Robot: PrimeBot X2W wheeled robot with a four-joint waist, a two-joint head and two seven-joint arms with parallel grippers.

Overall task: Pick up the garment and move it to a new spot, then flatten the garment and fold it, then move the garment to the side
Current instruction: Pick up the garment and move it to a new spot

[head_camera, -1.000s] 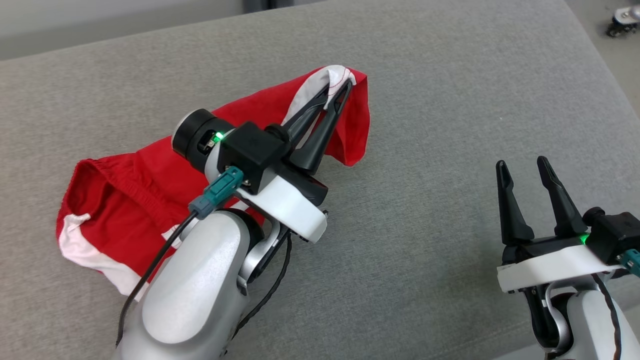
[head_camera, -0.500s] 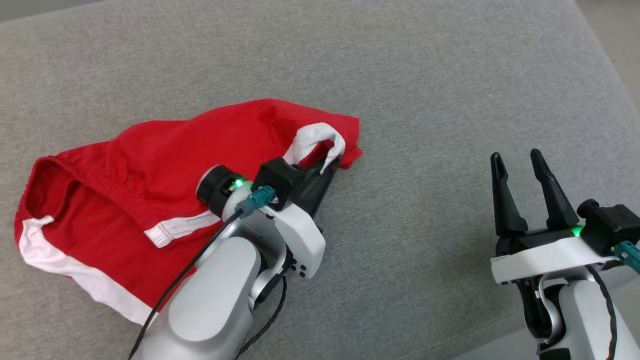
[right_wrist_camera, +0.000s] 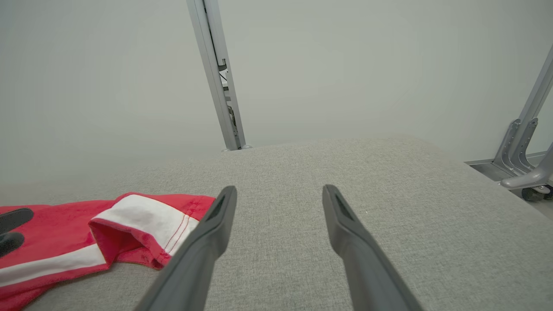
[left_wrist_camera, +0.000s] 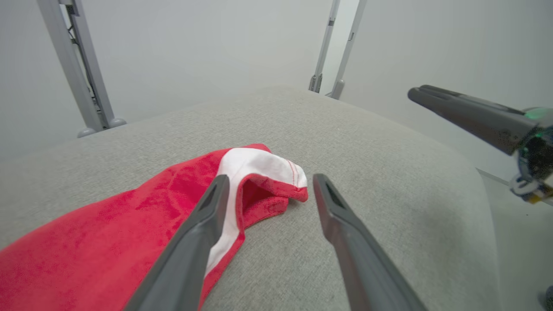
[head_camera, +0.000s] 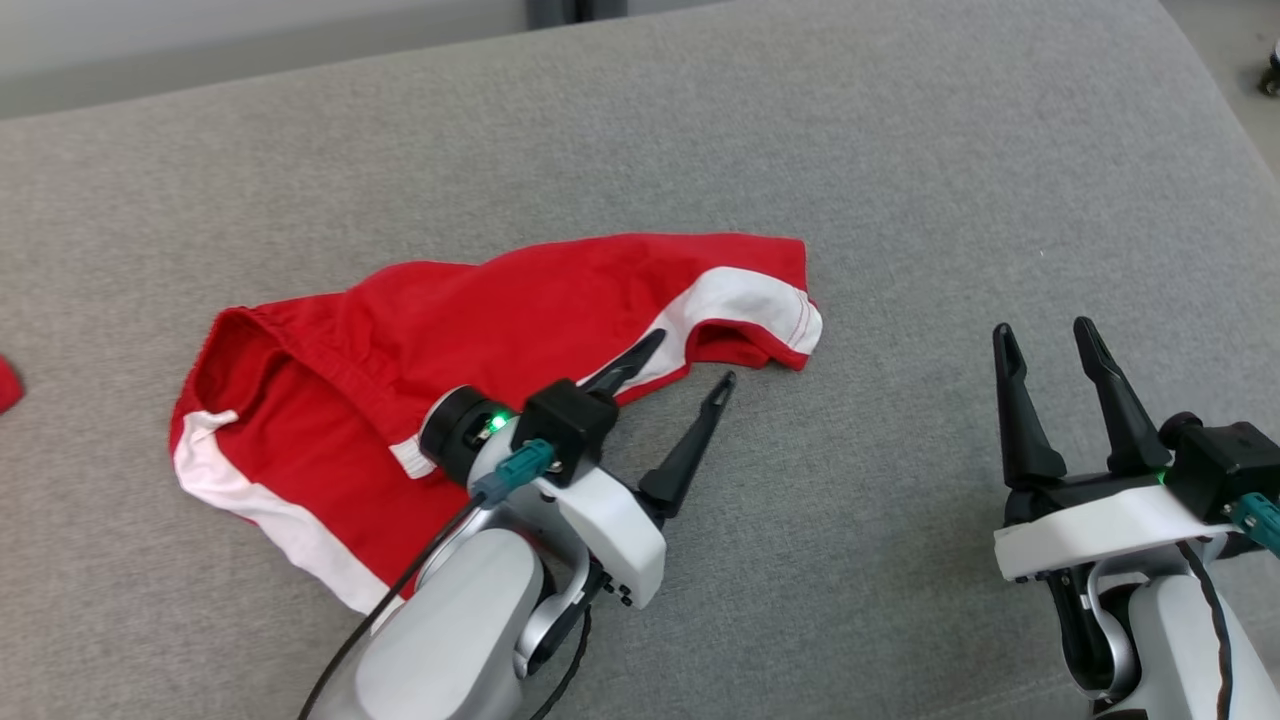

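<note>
Head view: half a second ago the left end effector (head_camera: pixel 692 360) was pinched shut on the white-trimmed leg hem of the red cotton shorts with white side bands (head_camera: pixel 500 310). Now its two long dark fingers stand wide apart and hold nothing. The hem has dropped and lies on the grey woven upholstered surface (head_camera: pixel 900 200). The camera has also shifted between the two pictures.

The shorts lie crumpled left of centre. The gathered elastic waistband gapes open at the left. One leg stretches to the right and ends in a soft white cuff with red stitching, whose opening sags into a small hollow. One finger of the left end effector reaches over the white band near that cuff and the other over bare grey fabric. Neither touches the cloth.

The right end effector (head_camera: pixel 1043 328) is as it was, at the lower right and well apart from the shorts, with its fingers spread wide and empty.

A small red scrap (head_camera: pixel 5 385) shows at the far left edge. In the right wrist view a slim grey metal post (right_wrist_camera: pixel 216 73) rises behind the surface.
</note>
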